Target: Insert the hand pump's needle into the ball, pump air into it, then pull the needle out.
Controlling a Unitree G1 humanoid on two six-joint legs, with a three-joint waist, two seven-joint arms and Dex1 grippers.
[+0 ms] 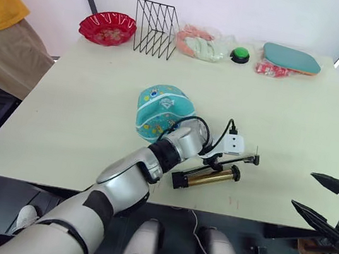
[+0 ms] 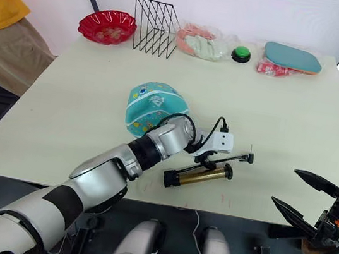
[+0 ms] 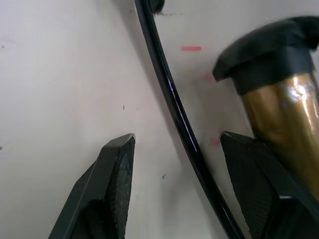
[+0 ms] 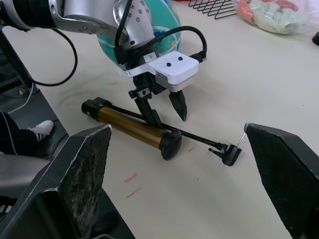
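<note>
The hand pump (image 1: 206,178) lies flat on the counter (image 1: 81,120) near its front edge, gold barrel angled, black end cap toward the right. Its thin black hose (image 4: 197,136) runs alongside the barrel and ends in the needle (image 4: 241,139), which points up off the counter, clear of the ball. The ball (image 1: 161,112), teal and visibly slack, rests just behind the pump.

The left gripper (image 4: 164,110) is lowered over the pump with its jaws released, straddling the hose; one finger (image 3: 254,184) is against the barrel near the cap, nothing clamped. The right gripper (image 1: 324,200) hangs off the counter's front right corner, jaws spread wide and empty.

Along the far edge: red bowl (image 1: 107,27), black wire rack (image 1: 155,28), green button (image 1: 239,55).
</note>
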